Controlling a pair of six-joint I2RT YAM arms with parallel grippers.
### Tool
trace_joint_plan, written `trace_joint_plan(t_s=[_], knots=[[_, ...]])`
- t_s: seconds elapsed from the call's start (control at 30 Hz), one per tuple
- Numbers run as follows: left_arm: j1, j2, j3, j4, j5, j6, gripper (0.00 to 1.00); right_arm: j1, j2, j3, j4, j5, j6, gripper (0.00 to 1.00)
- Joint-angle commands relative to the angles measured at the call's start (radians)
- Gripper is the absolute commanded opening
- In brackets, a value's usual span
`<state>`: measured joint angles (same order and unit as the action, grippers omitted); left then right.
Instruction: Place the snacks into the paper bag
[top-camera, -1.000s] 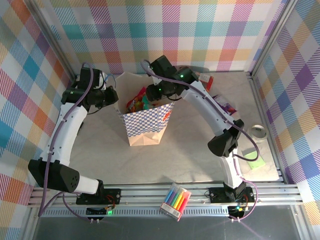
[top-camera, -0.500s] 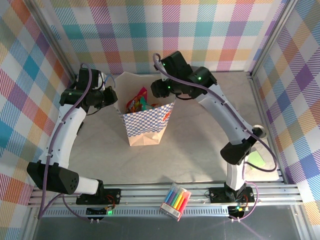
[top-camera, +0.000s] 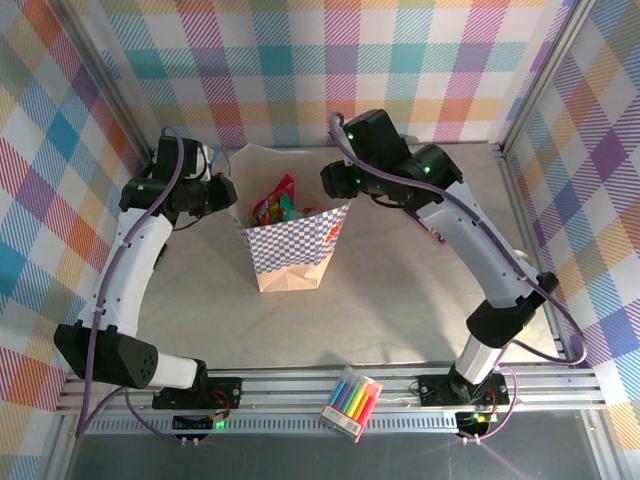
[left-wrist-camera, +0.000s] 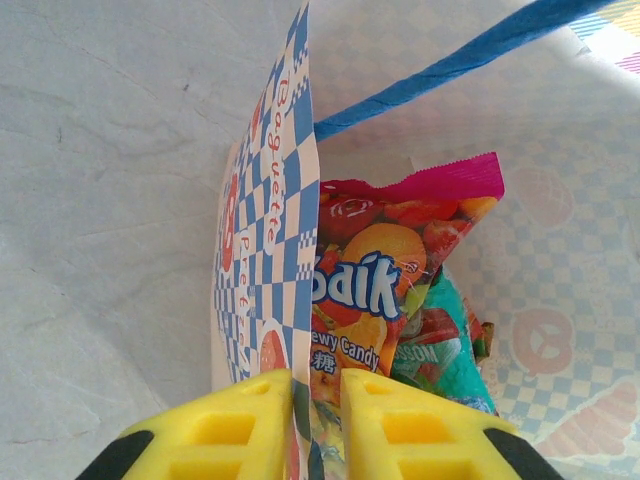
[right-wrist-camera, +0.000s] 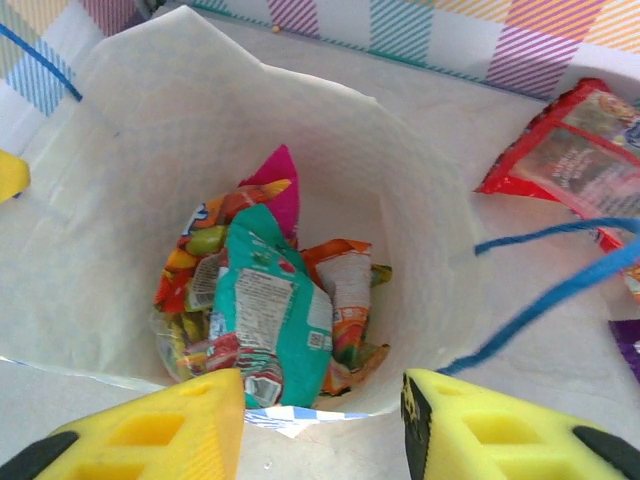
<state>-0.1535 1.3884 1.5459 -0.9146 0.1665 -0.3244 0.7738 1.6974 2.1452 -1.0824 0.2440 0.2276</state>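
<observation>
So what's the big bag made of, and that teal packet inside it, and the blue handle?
The paper bag looks like thin matte paper: creased, light glowing through. The teal packet seems glossy plastic film: shiny, crinkled. The blue handle is a matte cord, paper or fabric, I can't tell.

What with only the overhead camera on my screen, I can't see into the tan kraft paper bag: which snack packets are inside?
Observer: A teal packet lies on top of a pink-edged multicolour candy packet, with an orange packet beside it.
Operator: Is the left gripper holding the paper bag?
Observer: No, its yellow fingers stand apart at the bag's checkered wall.
Operator: Any snacks left out?
Observer: A red packet lies on the table outside the bag.
</observation>
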Motion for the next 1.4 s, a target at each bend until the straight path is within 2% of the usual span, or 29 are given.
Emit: trace_joint_plan(t_s=[0.0,0.4,0.7,0.87,1.03,1.37], knots=[[0.011,0.018,0.014,-0.026,0.011,-0.005,0.22,0.008,-0.06,-0.041,0.032,0.076,0.007,0.48],[0.009,0.053,0.034,-0.023,0.015,-0.016,0.23,-0.016,-0.191,-0.194,0.06,0.197,0.031,0.6],[0.008,0.056,0.038,-0.021,0.019,-0.017,0.24,-0.142,-0.284,-0.354,0.082,0.197,0.148,0.66],[0.007,0.058,0.038,-0.021,0.018,-0.016,0.24,-0.269,-0.343,-0.458,0.095,0.097,0.243,0.68],[0.008,0.06,0.039,-0.021,0.016,-0.015,0.24,-0.354,-0.387,-0.548,0.124,0.029,0.289,0.72],[0.007,0.062,0.043,-0.023,0.013,-0.01,0.24,-0.515,-0.377,-0.671,0.13,-0.076,0.396,0.78]])
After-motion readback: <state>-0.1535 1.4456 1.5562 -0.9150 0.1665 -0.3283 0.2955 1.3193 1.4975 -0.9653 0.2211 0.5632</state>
